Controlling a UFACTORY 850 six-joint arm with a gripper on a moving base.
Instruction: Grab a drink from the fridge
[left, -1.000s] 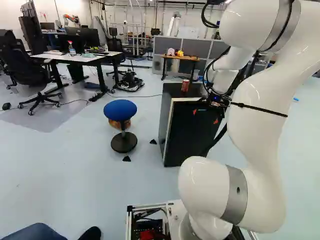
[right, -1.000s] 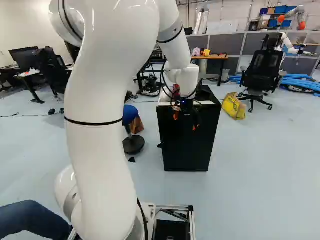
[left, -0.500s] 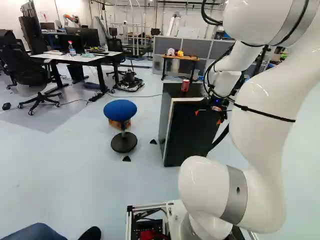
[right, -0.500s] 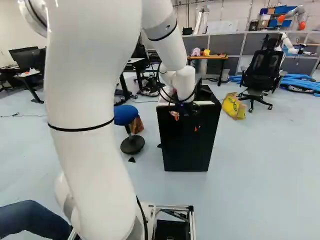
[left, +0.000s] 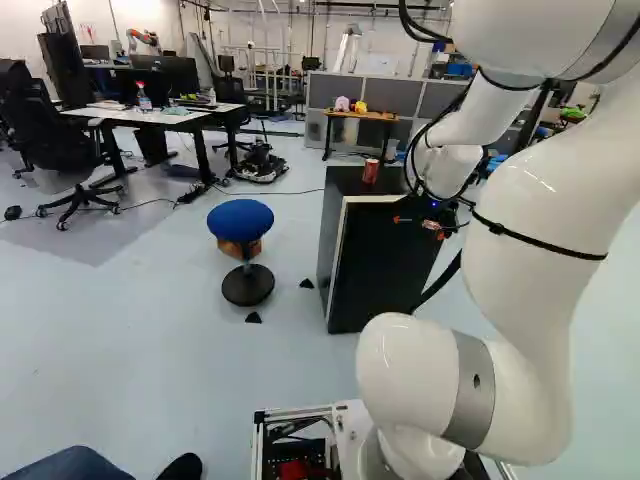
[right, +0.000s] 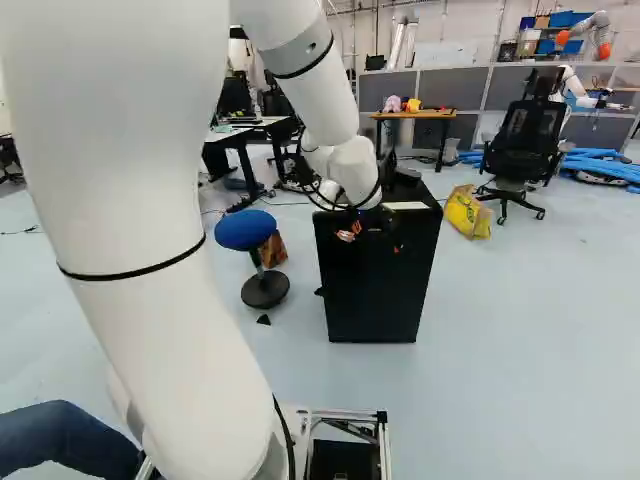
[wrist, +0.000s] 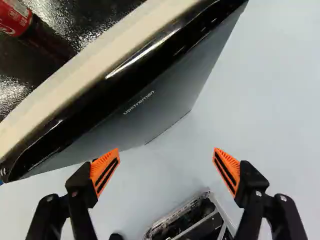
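My gripper (left: 419, 225) hangs by the upper front of the black fridge (left: 382, 280) in the left base view. Seen from the wrist, the gripper (wrist: 166, 172) is open, its orange-padded fingers wide apart with nothing between them. The fridge door (wrist: 145, 107) lies ahead of the fingertips, slanting across, and looks closed. A red can (left: 371, 171) stands on the fridge top; part of the same can (wrist: 14, 19) shows beyond the door's top edge in the wrist view. The inside of the fridge is hidden.
A blue stool (left: 241, 221) stands left of the fridge, a yellow bag (right: 467, 212) to its right. Behind are a small wooden table (right: 420, 115) and an office chair (right: 525, 140). Another robot (right: 585, 35) is at the far right. A person's leg (right: 65, 440) is beside the base.
The arm's upper links have swung, leftward in the right base view and rightward in the left. The gripper has shifted slightly and turned in front of the fridge. Fridge and can have not moved.
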